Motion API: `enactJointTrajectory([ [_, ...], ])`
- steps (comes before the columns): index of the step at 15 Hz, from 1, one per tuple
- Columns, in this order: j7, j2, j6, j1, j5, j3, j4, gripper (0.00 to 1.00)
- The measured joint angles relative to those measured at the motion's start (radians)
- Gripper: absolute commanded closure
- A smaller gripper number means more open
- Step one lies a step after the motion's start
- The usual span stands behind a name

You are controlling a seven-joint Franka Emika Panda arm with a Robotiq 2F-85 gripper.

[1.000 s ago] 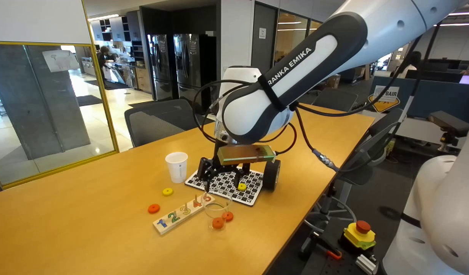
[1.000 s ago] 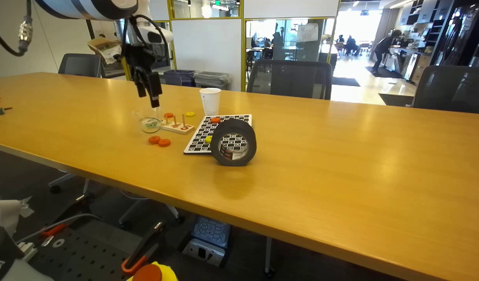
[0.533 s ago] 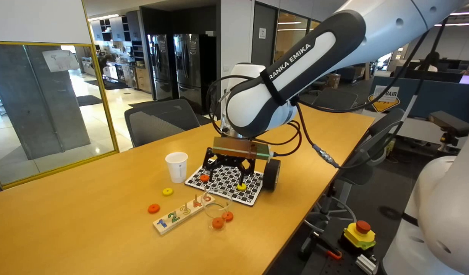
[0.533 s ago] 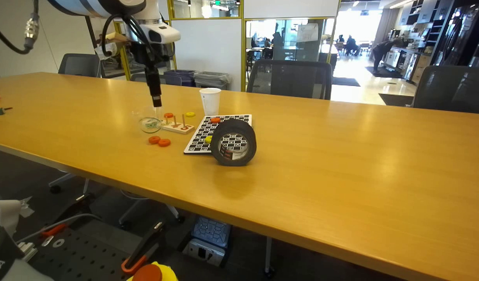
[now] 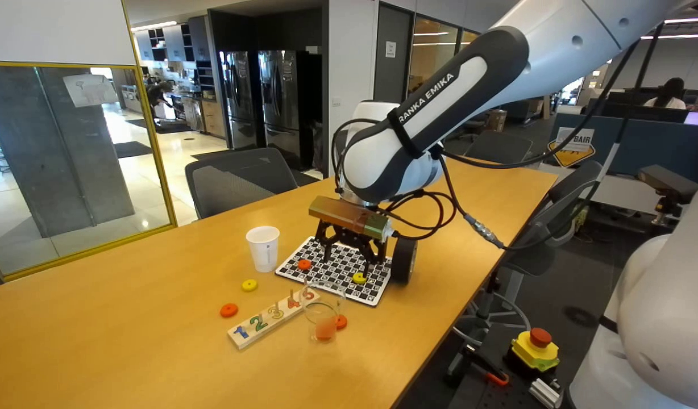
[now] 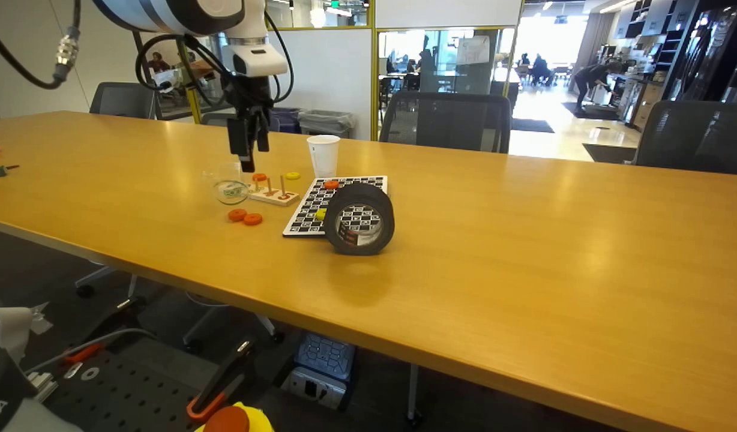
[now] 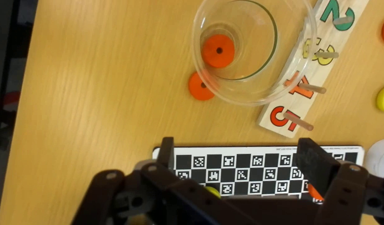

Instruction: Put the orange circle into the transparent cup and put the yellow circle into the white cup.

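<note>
Far window (image 6: 554, 42) is totally blowing out in an exterior view and the table (image 6: 584, 252) is catching soft glare.

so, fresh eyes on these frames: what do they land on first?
Probably the white-and-black robot arm slanting across the upper right of an exterior view, its open black two-fingered tool above the wood-toned table. Next, the round black tape roll standing on edge by the black-and-white checkered board. Then, in the wrist view, a bright orange disc with a centre hole, seen through the clear plastic cup.
</note>
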Motion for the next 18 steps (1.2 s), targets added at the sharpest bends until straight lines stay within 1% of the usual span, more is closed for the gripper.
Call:
enactJointTrajectory([
  [5,0.301,0.074,0.011,-0.003,-0.041,0.002,0.006,0.0],
  [8,0.405,0.129,0.011,0.004,-0.044,0.001,0.016,0.0],
  [10,0.426,0.165,0.011,0.011,-0.037,-0.001,0.027,0.0],
  [14,0.413,0.227,0.021,0.026,0.01,-0.009,0.051,0.0],
  [18,0.318,0.268,0.048,0.029,0.121,-0.012,0.064,0.0],
])
